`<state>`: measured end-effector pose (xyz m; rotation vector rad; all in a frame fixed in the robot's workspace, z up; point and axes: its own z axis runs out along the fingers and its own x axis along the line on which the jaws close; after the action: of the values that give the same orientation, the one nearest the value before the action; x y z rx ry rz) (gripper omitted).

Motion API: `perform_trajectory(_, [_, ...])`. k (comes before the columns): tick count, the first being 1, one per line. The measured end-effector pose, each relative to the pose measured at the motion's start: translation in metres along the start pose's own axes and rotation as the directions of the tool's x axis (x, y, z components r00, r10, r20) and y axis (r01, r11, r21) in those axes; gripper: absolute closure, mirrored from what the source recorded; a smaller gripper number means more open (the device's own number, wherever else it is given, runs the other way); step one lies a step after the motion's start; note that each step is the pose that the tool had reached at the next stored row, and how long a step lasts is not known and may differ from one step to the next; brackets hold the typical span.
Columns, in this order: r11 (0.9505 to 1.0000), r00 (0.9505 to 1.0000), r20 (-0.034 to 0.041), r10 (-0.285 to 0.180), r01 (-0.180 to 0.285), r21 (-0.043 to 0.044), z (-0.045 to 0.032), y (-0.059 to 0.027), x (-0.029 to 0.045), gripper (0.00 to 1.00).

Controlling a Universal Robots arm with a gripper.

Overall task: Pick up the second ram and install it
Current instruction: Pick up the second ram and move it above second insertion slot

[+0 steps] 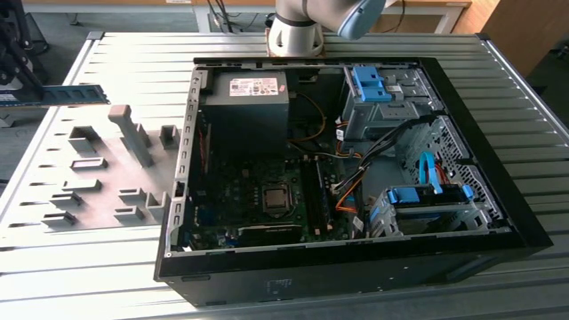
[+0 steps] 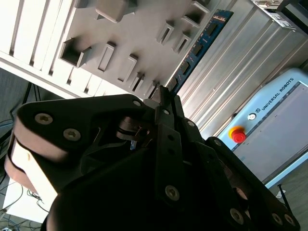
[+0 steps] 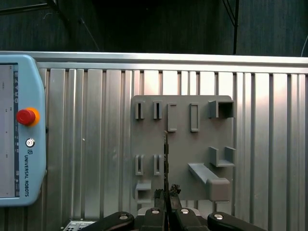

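Observation:
The second ram [image 1: 78, 95] is a thin blue memory stick with dark chips, held level above the grey fixture plate [image 1: 98, 180] at the exterior view's far left. My gripper [image 1: 20, 95] is shut on the middle of it at the picture's left edge. In the second wrist view the ram [image 2: 199, 45] sticks out from between the black fingers [image 2: 169, 125], and the gripper [image 2: 163, 94] is clamped on its middle. In the first wrist view the ram [image 3: 166, 154] shows edge-on as a thin line rising from the gripper [image 3: 167, 193] over the fixture plate [image 3: 183, 144].
An open black computer case [image 1: 498, 200] lies on the ribbed metal table [image 1: 142, 60], with its motherboard [image 1: 266, 200], power supply [image 1: 249, 100] and blue drive brackets [image 1: 374, 83] exposed. The arm's base [image 1: 298, 30] stands behind it. A teach pendant [image 3: 19, 130] lies beside the fixture plate.

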<state>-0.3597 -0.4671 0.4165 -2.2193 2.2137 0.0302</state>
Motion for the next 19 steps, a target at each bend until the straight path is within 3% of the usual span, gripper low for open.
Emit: perform_trajectory(19, [1.0000,1.0000,0.0000,0.000,0.000,0.0000,-0.0001,-0.0090,0.0000,0.86])
